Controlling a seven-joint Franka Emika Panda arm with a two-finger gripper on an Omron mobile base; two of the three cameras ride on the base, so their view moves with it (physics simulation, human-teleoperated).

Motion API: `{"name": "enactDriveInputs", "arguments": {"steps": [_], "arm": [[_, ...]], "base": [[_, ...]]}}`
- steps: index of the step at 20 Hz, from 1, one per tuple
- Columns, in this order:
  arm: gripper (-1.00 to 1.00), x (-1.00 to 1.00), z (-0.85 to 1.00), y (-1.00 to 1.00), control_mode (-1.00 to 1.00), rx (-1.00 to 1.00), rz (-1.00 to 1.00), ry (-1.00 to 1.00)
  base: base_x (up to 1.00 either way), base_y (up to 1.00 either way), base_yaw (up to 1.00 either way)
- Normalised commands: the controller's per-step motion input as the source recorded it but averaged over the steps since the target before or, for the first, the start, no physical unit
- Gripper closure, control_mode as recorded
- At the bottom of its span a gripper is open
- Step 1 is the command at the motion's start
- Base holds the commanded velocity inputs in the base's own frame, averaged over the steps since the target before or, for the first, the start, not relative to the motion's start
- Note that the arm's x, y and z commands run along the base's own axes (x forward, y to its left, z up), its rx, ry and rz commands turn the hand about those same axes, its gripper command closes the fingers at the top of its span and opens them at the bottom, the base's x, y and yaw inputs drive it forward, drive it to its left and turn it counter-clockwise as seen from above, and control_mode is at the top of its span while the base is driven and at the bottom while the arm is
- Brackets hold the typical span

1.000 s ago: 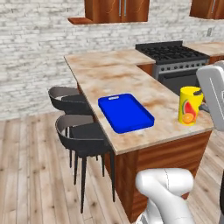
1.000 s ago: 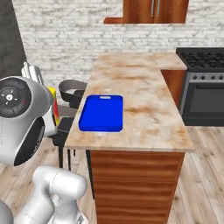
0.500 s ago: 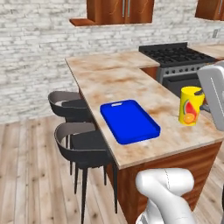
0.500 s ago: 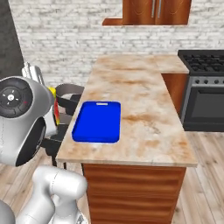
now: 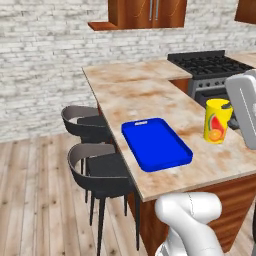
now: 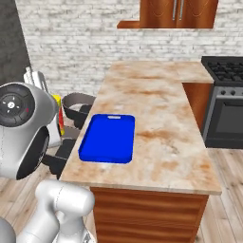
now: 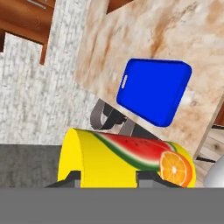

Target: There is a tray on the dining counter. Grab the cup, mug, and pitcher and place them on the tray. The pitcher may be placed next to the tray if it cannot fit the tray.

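Marbled dining counter (image 5: 150,95) bearing blue tray (image 5: 156,143), brick wall (image 5: 45,60) behind; end effector (image 7: 108,177) clamped around yellow cup (image 7: 124,159).

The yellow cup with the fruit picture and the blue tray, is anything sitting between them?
No. In the left base view, only bare marbled counter shows between the yellow fruit-picture cup and the flat blue tray.
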Motion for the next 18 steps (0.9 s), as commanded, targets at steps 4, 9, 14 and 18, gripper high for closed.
{"name": "enactDriveInputs", "arguments": {"steps": [4,9,14,18], "arm": [[1.0,0.0,0.0,0.0,1.0,0.0,0.0,0.0],[1.0,0.0,0.0,0.0,1.0,0.0,0.0,0.0],[1.0,0.4,-0.01,0.0,-1.0,0.0,0.0,0.0],[1.0,0.63,-0.09,0.0,-1.0,0.0,0.0,0.0]], "base": [[0.17,-0.08,0.1],[0.04,0.0,0.03],[0.0,0.0,0.0],[0.0,0.0,0.0]]}}
